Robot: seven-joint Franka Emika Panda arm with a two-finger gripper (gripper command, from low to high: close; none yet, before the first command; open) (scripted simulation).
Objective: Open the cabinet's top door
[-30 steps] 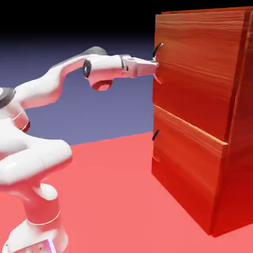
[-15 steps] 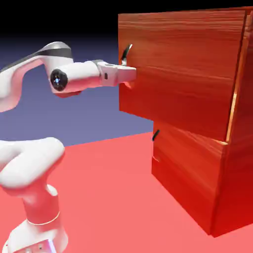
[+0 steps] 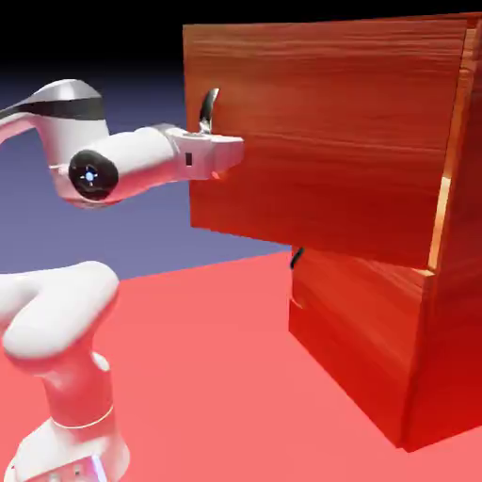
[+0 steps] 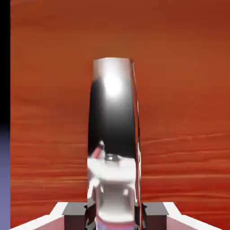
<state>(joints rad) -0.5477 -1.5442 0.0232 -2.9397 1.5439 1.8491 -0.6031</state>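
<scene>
The claw (image 3: 218, 151) is clamped shut on the dark curved handle (image 3: 207, 111) of the top door (image 3: 320, 141). Over the last second that panel has travelled well out from the cabinet (image 3: 452, 311), towards the worktop's robot-side edge. Opening appears only partly accomplished.

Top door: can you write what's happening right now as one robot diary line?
end effector: shut on handle | top door: pulled out from cabinet | lower panel: closed

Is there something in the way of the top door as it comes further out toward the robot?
Nothing visible. The top door stands out from the cabinet, the gripper shut on its handle. Only the arm itself is on that side.
</scene>
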